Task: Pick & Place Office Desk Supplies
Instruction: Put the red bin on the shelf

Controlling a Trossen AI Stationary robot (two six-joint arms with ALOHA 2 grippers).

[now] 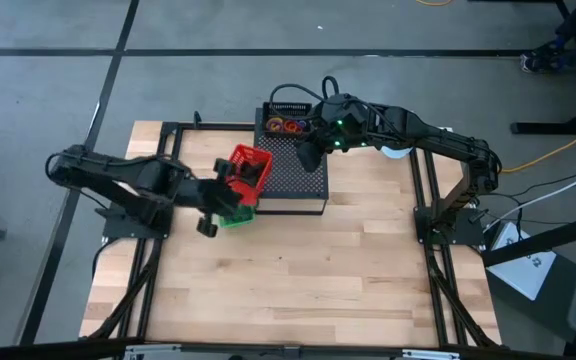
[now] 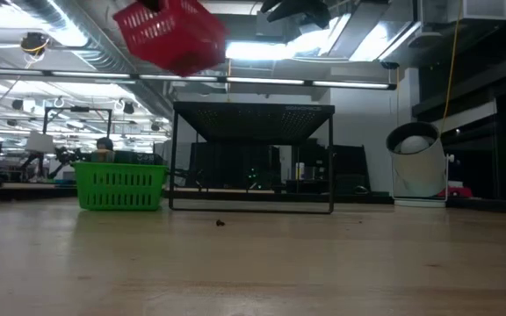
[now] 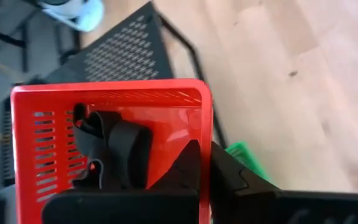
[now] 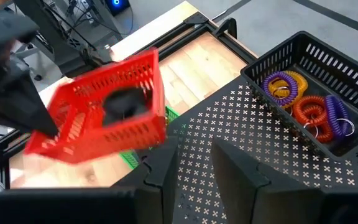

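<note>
Coiled rings: orange, purple and yellow spirals lying together in a black basket at the far end of the black perforated stand.
Red basket: held in the air, tilted, over the left near corner of the stand; dark items lie inside it, too blurred to name.
Left end effector: closed on the red basket's rim, one finger inside the wall and one outside; its arm reaches in from the left side of the desk.
Green basket: standing on the desk just beside the stand's left near corner, below the red basket; contents cannot be made out.
Right end effector: hovering above the stand's perforated top, near the black basket; fingers set narrowly apart with nothing between them.
Black perforated stand: a raised metal platform on thin legs at the far middle of the desk.
White cylinder: at the far right of the desk, beyond the stand.
</note>
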